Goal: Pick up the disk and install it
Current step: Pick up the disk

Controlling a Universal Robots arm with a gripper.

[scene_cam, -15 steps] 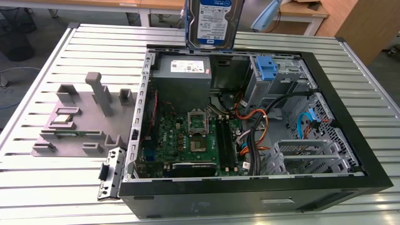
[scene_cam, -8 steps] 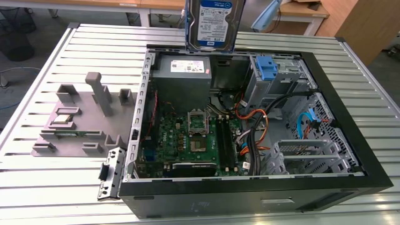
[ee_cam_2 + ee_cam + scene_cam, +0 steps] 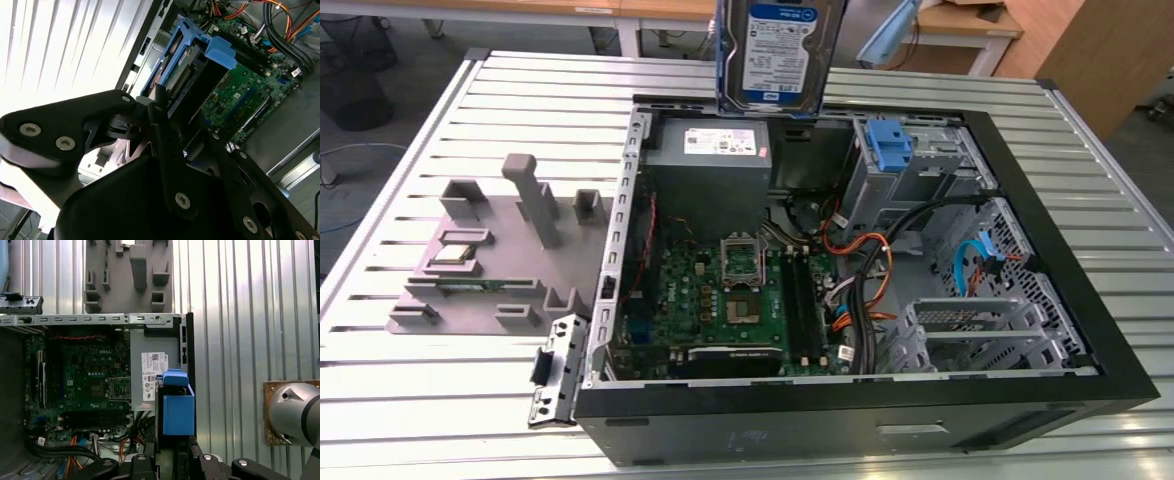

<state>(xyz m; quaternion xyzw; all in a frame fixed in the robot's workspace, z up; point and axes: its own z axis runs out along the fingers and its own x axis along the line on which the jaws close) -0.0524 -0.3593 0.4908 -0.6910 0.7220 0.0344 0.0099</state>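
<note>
Disk [image 3: 774, 55] hangs upright in the exterior view, over the open case's [image 3: 854, 410] rim, just above the power supply [image 3: 710, 145]. Second wrist view: gripper [image 3: 185, 125] clamped on the disk's blue rails, motherboard [image 3: 240, 95] beyond. First wrist view: disk edge-on, over the case's corner by the supply.

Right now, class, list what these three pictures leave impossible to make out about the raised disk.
Exterior view: the top end of the disk, cut off by the picture's upper edge.
Second wrist view: the disk's near end, covered by dark links of the gripper.
First wrist view: the disk's label, since it shows edge-on; it also hides part of the power supply.
</note>
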